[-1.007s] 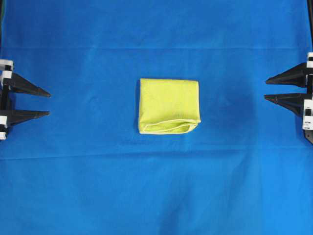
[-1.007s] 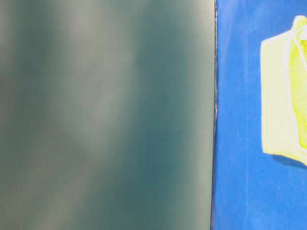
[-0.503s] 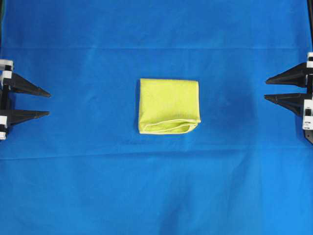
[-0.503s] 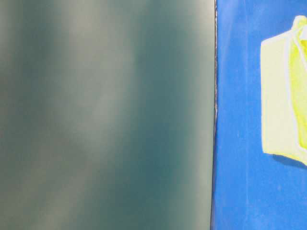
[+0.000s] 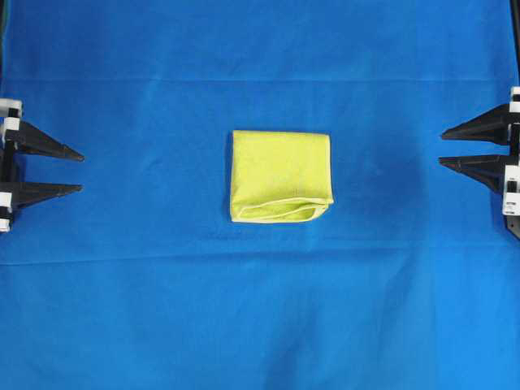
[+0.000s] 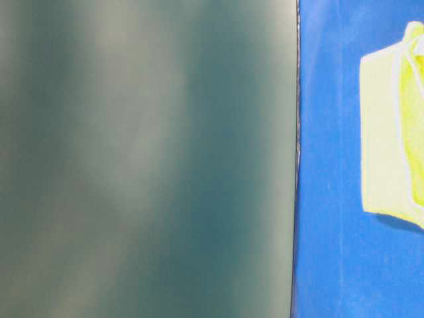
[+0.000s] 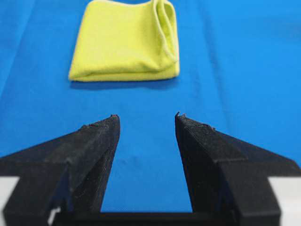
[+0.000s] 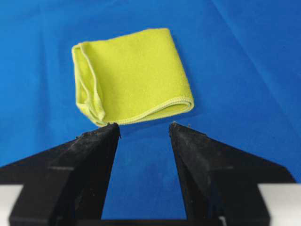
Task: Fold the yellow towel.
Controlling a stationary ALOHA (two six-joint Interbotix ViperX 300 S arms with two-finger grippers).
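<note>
Nothing has moved since the earlier pictures. A blue cloth [image 5: 260, 325] with soft creases covers the whole table; the table-level view is mostly a blurred grey-green panel [image 6: 146, 159]. The yellow towel [image 5: 281, 176] lies folded in the middle, almost square, its hemmed open edges toward the bottom of the overhead view. The left gripper [image 5: 81, 171] and right gripper [image 5: 441, 148] wait at the sides, fingers apart, holding nothing.

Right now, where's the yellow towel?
In the overhead view the yellow towel lies folded mid-table on the blue cloth, between both grippers and touching neither.
</note>
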